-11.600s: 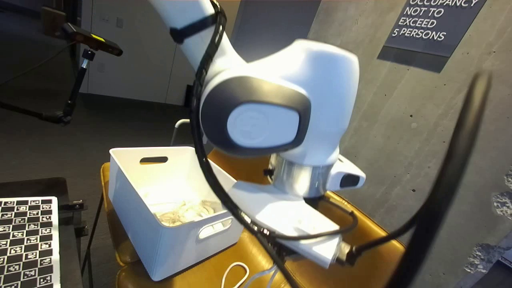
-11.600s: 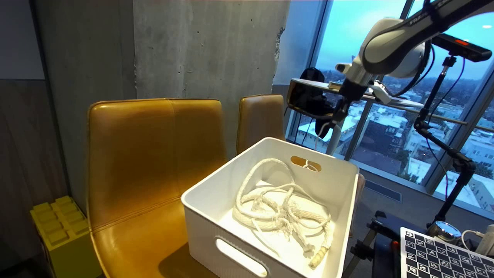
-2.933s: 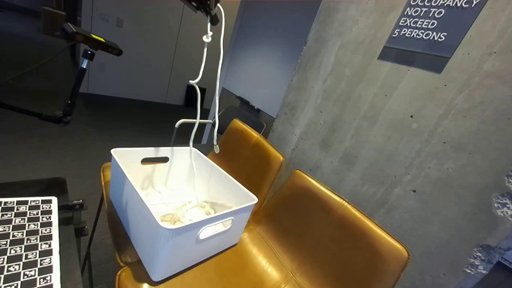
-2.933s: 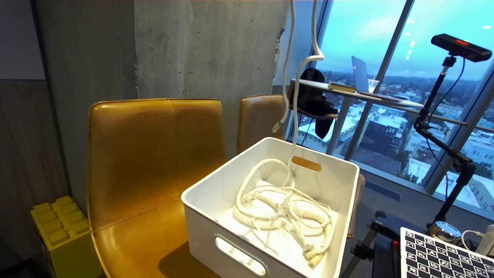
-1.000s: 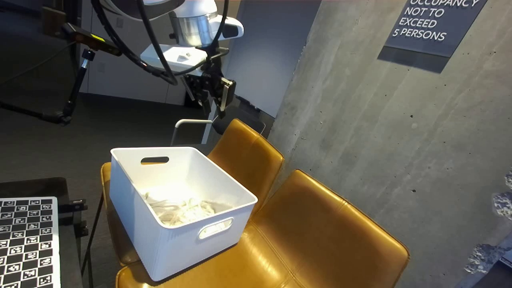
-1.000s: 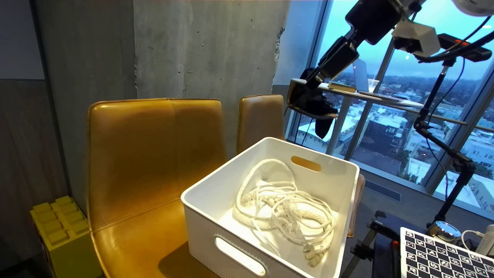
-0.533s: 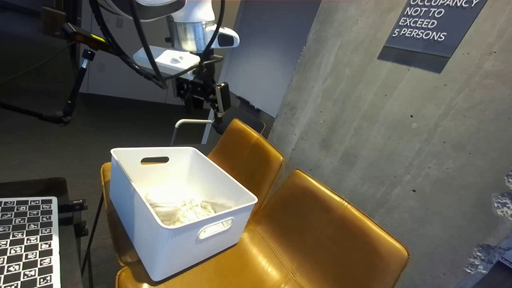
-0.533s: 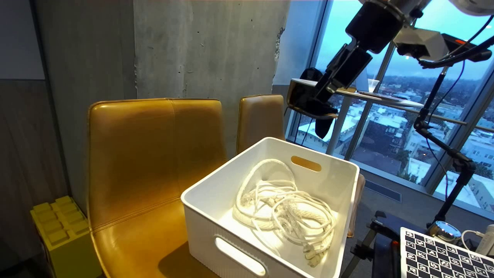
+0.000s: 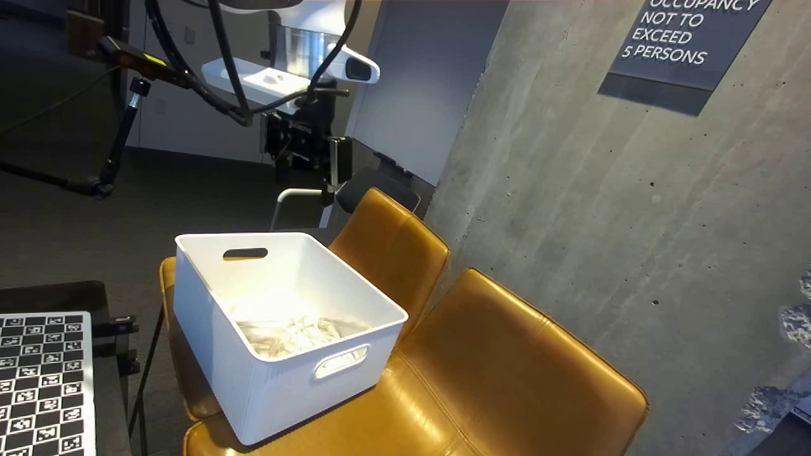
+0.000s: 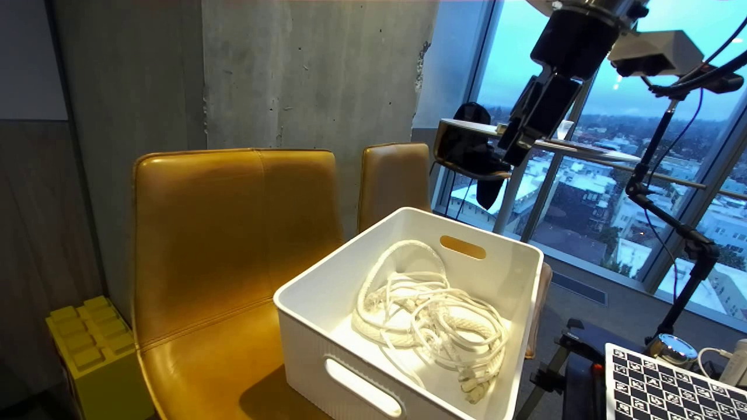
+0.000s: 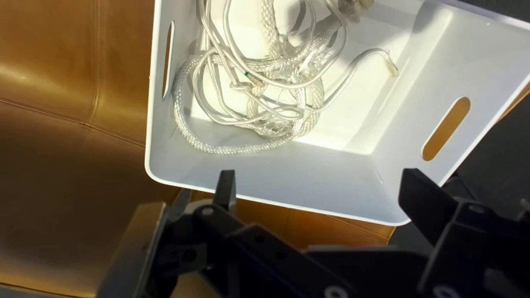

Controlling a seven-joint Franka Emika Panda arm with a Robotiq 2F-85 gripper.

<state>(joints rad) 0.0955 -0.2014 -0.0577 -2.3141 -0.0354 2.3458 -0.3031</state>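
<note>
Judging by the scene, at an unloaded stage: poised in the air with the tool [image 11: 319, 176] spread wide, gripping nothing, apart from the white storage bin [image 11: 269, 179]. See, below and ahead of the tool, thick white braided rope [image 11: 225, 149] lying loosely coiled on the bin's floor, with thin white cord [image 11: 295, 86] looped over it. Pick out, farther ahead of the tool and clear of the coils, a bare cord end [image 11: 391, 65]. Hard to follow, through the glare and overlaps, any single strand from end to end. Find the bin resting, well below the tool, on tan leather chairs [image 9: 380, 418]. To take up the cord from here, would call for going forward over the bin's near edge, then down, and closing on one strand, not on crossing loops.
</note>
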